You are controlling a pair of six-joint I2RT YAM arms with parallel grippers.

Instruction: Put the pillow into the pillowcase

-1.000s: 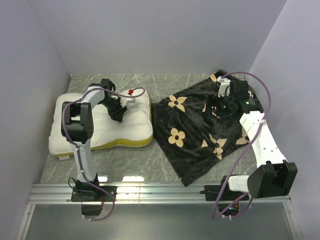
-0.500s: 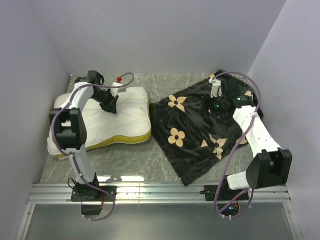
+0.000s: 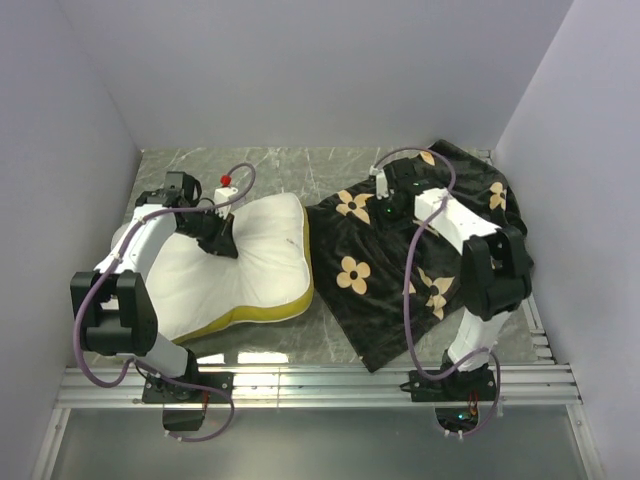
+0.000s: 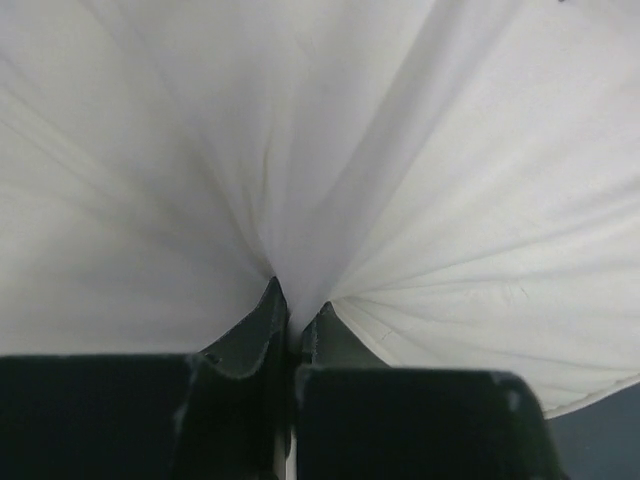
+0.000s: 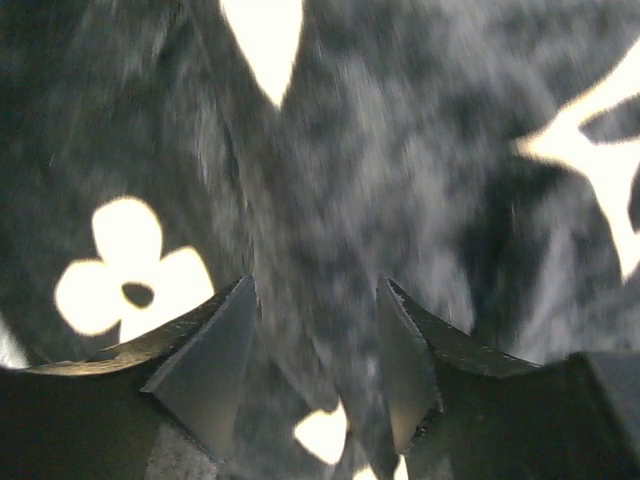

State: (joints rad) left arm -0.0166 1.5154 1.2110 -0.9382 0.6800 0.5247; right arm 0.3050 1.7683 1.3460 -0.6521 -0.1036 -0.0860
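At the left hand [image 4: 297, 300]: fingers [image 4: 255, 320] clenched on a raised fold of the pillow [image 4: 300, 130], with white cloth creasing outward from the pinch.

- Hold: cover fabric only. No stuffing shows between the jaws.
- Pillow, position: left half of the worktop [image 3: 300, 340], lying flat, yellow-olive band [image 3: 260, 315] along its near edge. Its right edge is just beside the pillowcase; whether they touch cannot be told.

At the right hand [image 5: 315, 300]: fingers [image 5: 205, 360] spread apart and grasping nothing, poised over the far left part of the pillowcase [image 5: 330, 150]. Whether the tips touch the cloth cannot be told.

- Pillowcase, position: right half of the worktop, spread out, rumpled toward the far right corner. Which edge is the mouth cannot be told.

Hazards, as judged:

- Slip: a thin pinch of loose cover may pull free if the pillow is dragged, because of cloth friction on the worktop.
- Bunching: with no layer of the pillowcase lifted, the pillow would likely push the sleeve's edge into a heap instead of entering it.
- Double grab: closing on velvet that lies flat may catch both layers and seal the opening.
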